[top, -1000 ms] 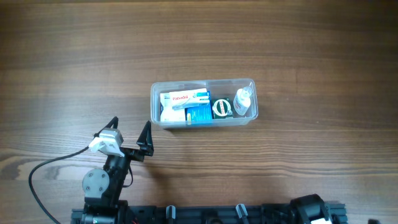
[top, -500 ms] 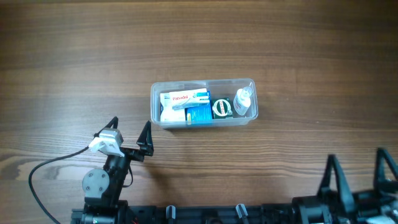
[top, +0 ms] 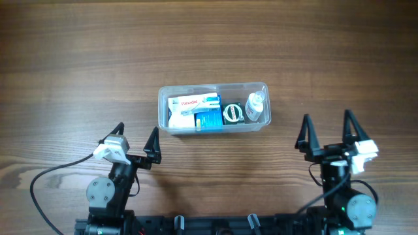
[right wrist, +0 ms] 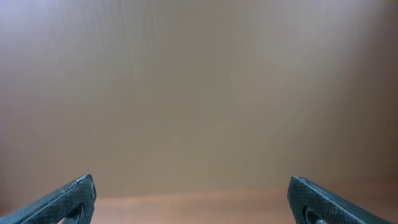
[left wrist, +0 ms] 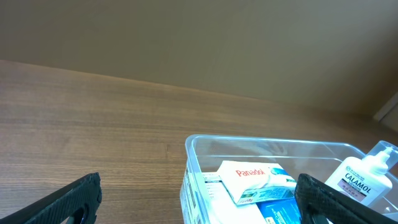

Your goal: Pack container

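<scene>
Fingers on my left gripper [top: 136, 128] and right gripper [top: 326, 117] stand wide apart and empty, and the container [top: 212, 87] lies ahead between them, seemingly full, so I should keep well away from its rim.

The container [top: 160, 111] sits in the middle of the table [top: 209, 39], with bare wood open to a gripper on all four sides. Its inside is crowded. A white box [top: 191, 103] and a blue box [top: 209, 121] fill the left and middle, a round roll [top: 232, 114] lies beside them, and a tilted bottle [top: 255, 104] takes the right end. The left gripper [top: 136, 130], jaws wide, is just off the container's near left corner. The right gripper [top: 326, 121], equally wide, is well apart to its right. A black cable [top: 46, 177] loops over the wood by the left arm.
</scene>
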